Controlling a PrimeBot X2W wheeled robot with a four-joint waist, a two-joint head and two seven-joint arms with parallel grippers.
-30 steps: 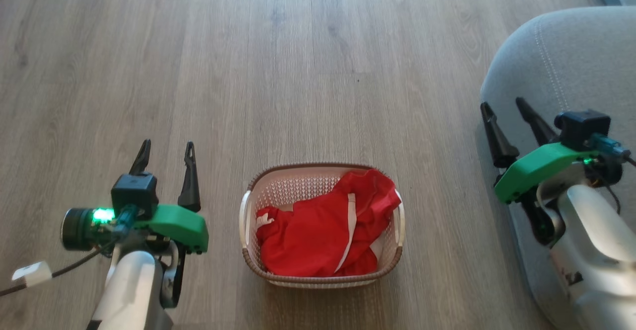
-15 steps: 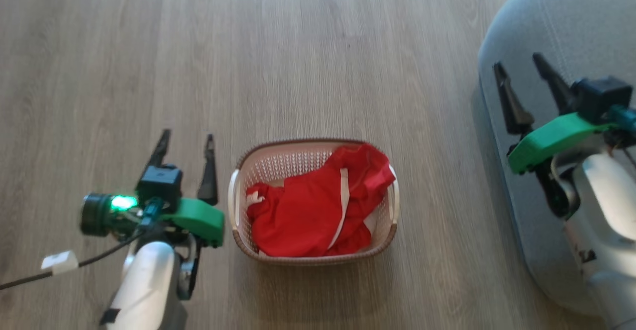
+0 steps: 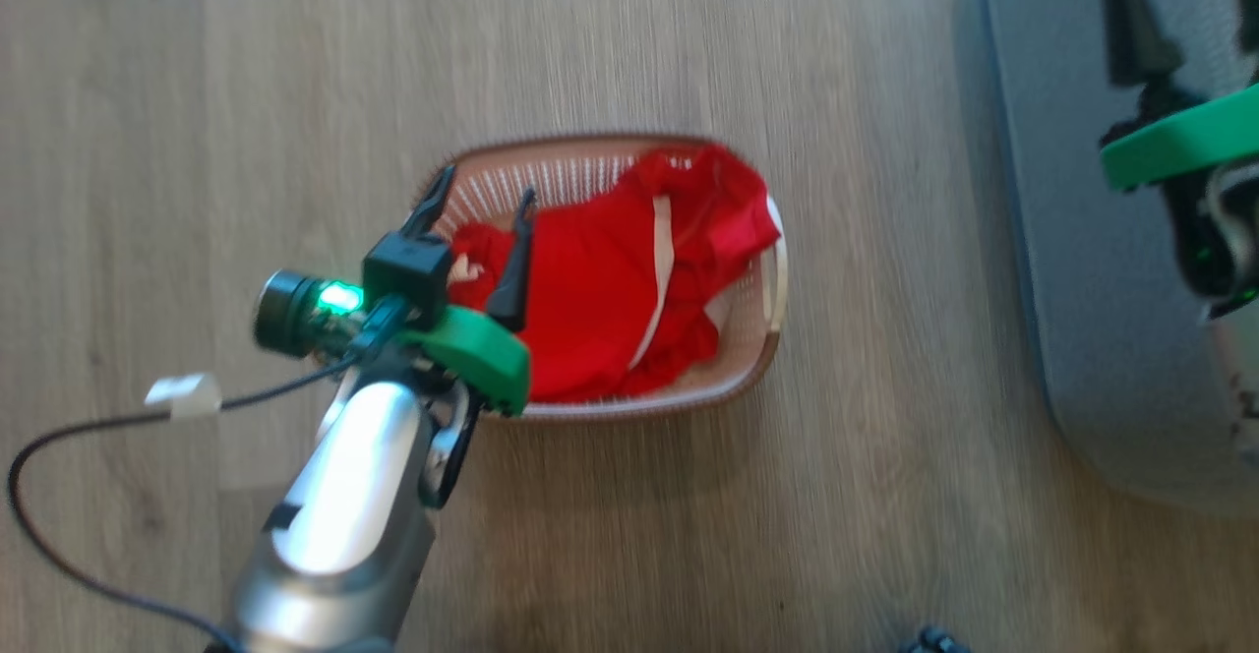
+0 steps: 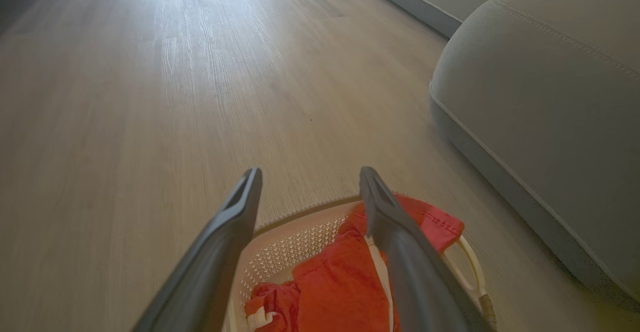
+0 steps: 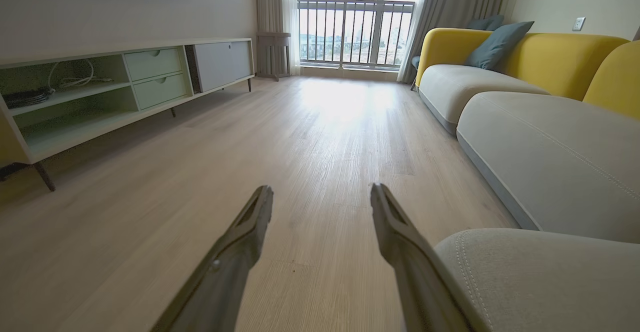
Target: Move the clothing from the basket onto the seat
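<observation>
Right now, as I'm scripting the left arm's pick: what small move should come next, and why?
Probably lower the left gripper down into the clothing. Its fingers stand open over the left end of the basket with nothing between them, and the red heap lies below, so a short descent should bring fabric between them.

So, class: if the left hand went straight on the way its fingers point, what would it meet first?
Probably the wooden floor beyond the basket: the open left hand points over its far rim, above the red clothing. Depth is unclear.
</observation>
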